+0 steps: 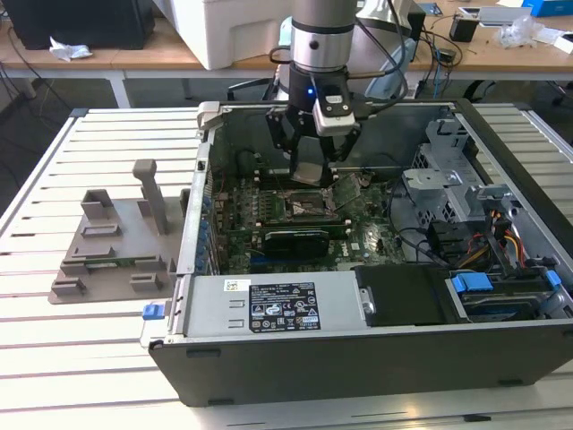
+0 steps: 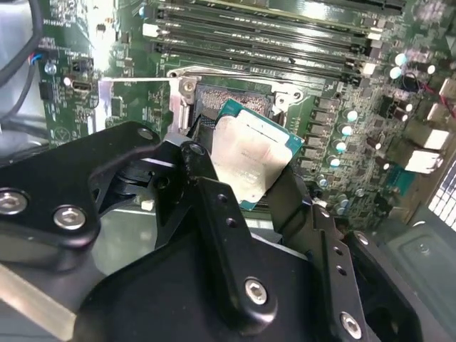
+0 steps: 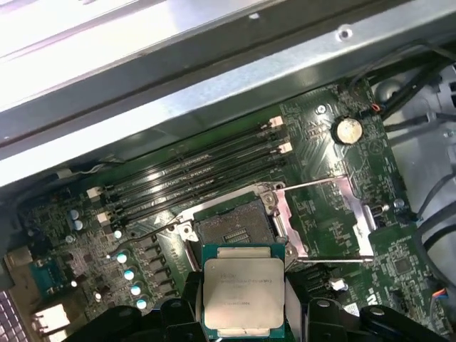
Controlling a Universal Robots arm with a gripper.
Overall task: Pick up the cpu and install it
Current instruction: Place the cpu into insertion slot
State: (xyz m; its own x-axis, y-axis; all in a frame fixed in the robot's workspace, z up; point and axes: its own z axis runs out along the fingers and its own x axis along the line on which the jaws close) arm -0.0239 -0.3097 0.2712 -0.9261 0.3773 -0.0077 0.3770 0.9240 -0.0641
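One cpu [image 3: 244, 293] gripped tight by the end effector [image 3: 244, 317], over the open socket [image 3: 231, 231].

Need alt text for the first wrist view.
The pincer grips the cpu, silvery top facing the camera, close to the open socket on a green motherboard. Black memory slots run beside the socket.

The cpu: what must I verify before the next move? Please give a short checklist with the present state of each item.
1. gripper shut firmly on the cpu: ok.
2. socket uncovered, with its metal frame swung open: ok.
3. cpu above the board, not seated in the socket: ok.
4. cpu edges squared to the socket: cannot tell.
5. Socket contacts undamaged and free of dirt: cannot tell.
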